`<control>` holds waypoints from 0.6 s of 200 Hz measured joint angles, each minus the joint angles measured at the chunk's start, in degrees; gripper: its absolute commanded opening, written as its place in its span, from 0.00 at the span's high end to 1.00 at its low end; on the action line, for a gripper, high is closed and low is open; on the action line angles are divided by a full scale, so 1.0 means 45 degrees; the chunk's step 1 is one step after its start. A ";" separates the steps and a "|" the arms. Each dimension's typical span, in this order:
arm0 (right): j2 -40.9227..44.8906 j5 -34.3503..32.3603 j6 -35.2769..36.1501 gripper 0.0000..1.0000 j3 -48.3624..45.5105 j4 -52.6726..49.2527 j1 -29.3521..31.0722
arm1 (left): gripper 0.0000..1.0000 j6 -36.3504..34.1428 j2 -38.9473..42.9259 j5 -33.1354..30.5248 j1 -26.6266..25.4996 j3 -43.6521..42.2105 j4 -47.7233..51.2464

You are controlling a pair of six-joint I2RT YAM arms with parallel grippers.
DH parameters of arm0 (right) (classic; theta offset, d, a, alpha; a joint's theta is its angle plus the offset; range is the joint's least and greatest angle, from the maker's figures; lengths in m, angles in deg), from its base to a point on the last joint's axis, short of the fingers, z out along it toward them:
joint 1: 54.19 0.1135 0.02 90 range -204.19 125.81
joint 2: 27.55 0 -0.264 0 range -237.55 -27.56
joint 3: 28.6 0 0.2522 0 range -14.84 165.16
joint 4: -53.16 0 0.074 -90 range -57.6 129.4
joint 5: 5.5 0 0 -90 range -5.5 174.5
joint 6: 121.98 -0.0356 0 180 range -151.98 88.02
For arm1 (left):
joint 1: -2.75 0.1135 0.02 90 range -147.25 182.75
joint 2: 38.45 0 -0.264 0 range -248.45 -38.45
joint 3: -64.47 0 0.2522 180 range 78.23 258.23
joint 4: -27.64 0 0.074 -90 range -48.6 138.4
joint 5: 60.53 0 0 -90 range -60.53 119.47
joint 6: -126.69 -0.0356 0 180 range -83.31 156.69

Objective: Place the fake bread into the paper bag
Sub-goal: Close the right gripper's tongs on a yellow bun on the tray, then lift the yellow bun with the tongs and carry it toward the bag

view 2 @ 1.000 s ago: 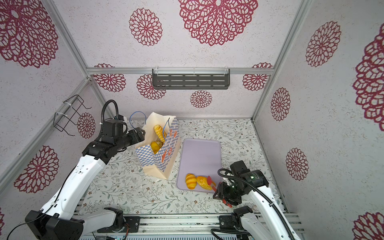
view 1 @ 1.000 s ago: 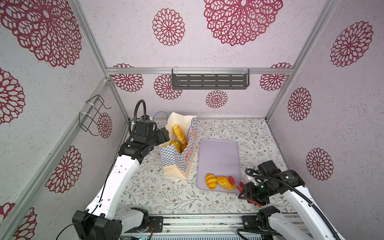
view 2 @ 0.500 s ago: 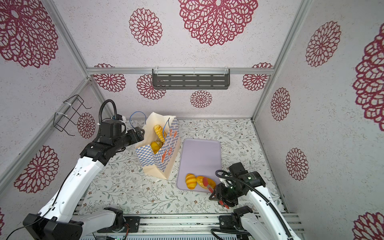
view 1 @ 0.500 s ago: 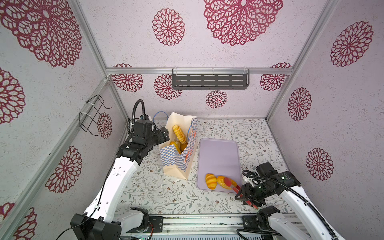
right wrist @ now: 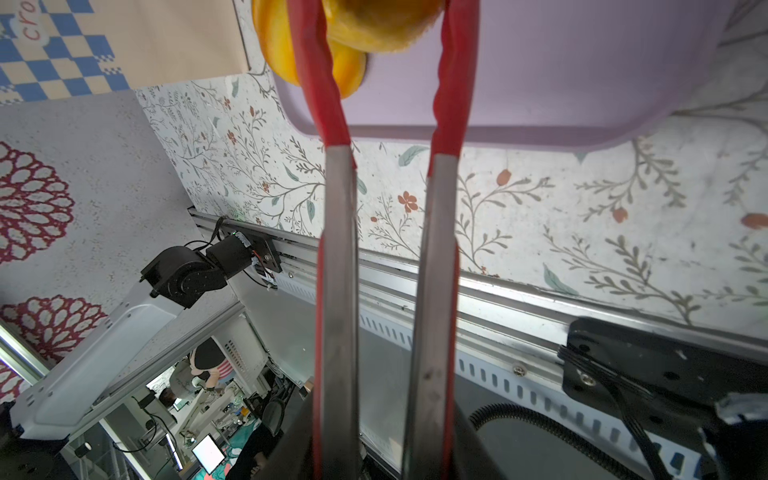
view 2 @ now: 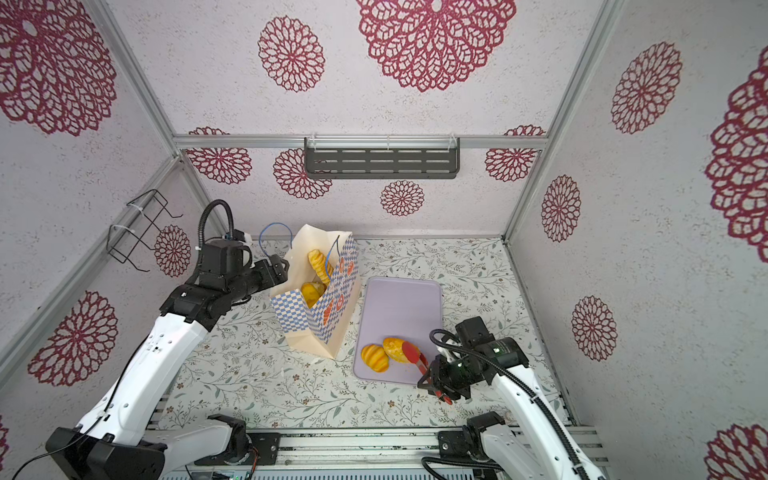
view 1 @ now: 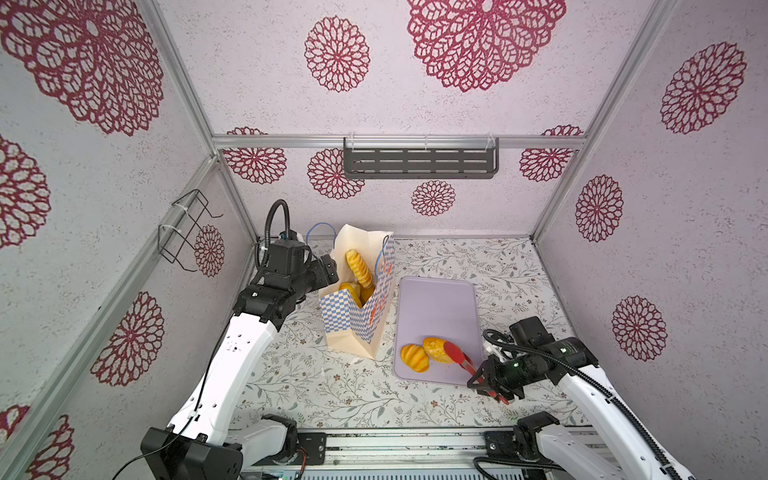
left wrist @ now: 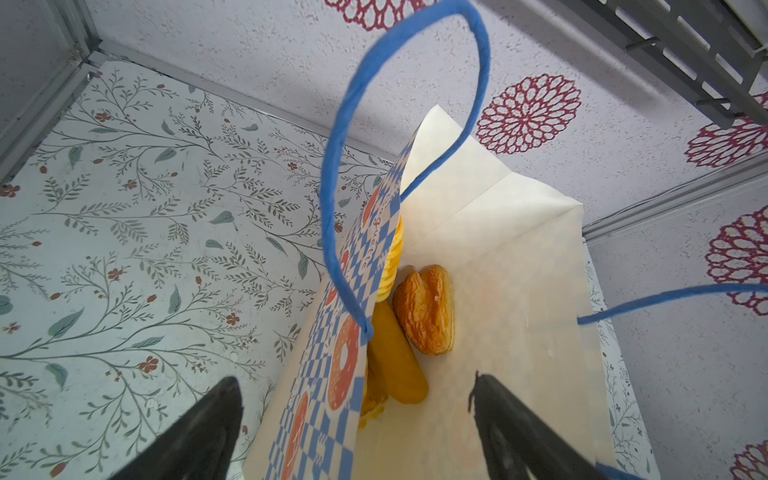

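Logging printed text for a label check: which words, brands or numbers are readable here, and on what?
"cro": red letters on the paper bag, right wrist view, cut off
"guette": red script on its checked side, left wrist view, start hidden
Bag print in both top views: too small to read

Wide-open left pincer (view 1: pixel 330 270); low right pincer (view 1: pixel 485 381) clamped on tongs (view 1: pixel 456 353).

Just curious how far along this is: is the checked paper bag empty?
No, partly filled. The paper bag stands open, with a ridged spiral loaf and a flaky brown pastry visible inside.
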 measured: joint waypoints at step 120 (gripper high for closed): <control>-0.1700 -0.0952 0.0369 0.71 0.3240 0.0136 -0.0146 | 0.06 -0.0092 0.0005 -0.0029 0.0194 0.0000 0.0199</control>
